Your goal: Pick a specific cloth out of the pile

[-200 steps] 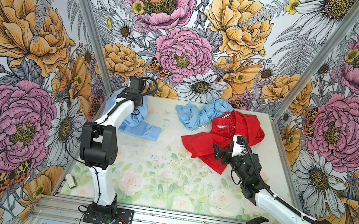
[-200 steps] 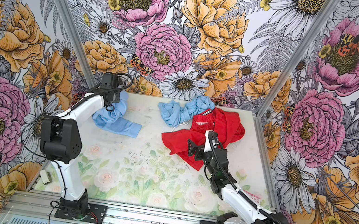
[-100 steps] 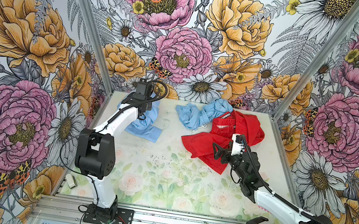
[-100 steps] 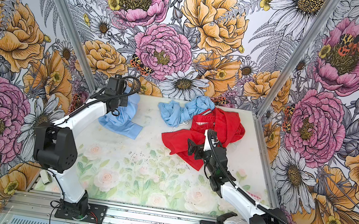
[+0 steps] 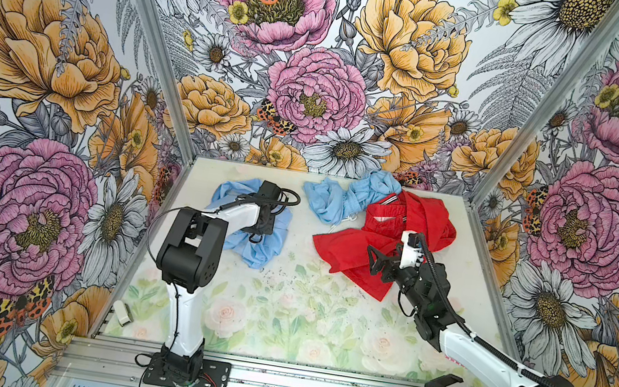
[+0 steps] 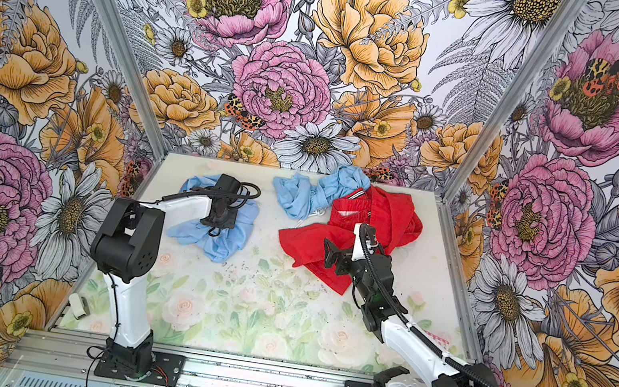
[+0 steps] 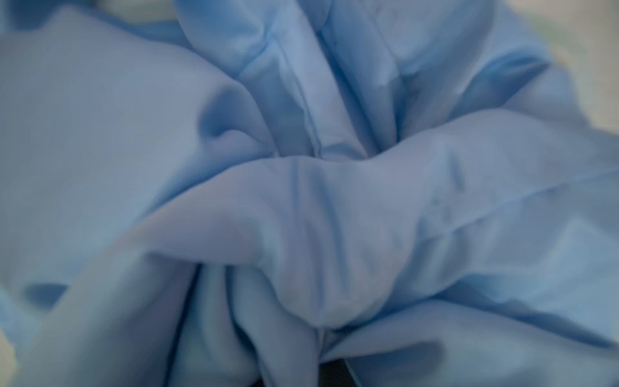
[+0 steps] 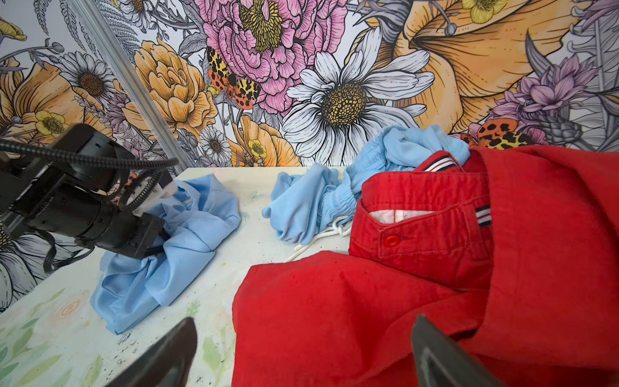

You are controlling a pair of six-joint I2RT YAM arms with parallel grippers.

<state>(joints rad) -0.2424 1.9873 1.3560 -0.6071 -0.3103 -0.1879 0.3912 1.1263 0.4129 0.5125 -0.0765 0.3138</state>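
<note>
Three walls (image 5: 44,77) papered with big pink, orange and white flowers and spotted moths; silver metal posts (image 5: 156,40) at the back corners; a pale worktop (image 5: 278,324) printed with faint roses and green leaves; a metal rail (image 5: 311,386) along its near edge; bright, even light.

Front of table (image 5: 280,316) is open; red garment (image 5: 341,246), gauzy cloth (image 5: 329,202), blue shirt (image 5: 261,250) crowd the back.

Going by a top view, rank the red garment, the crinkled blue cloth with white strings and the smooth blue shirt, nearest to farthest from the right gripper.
1. red garment: directly beneath the open right gripper, right side.
2. crinkled blue cloth: back middle, against the red garment.
3. smooth blue shirt: left side, farthest.
</note>
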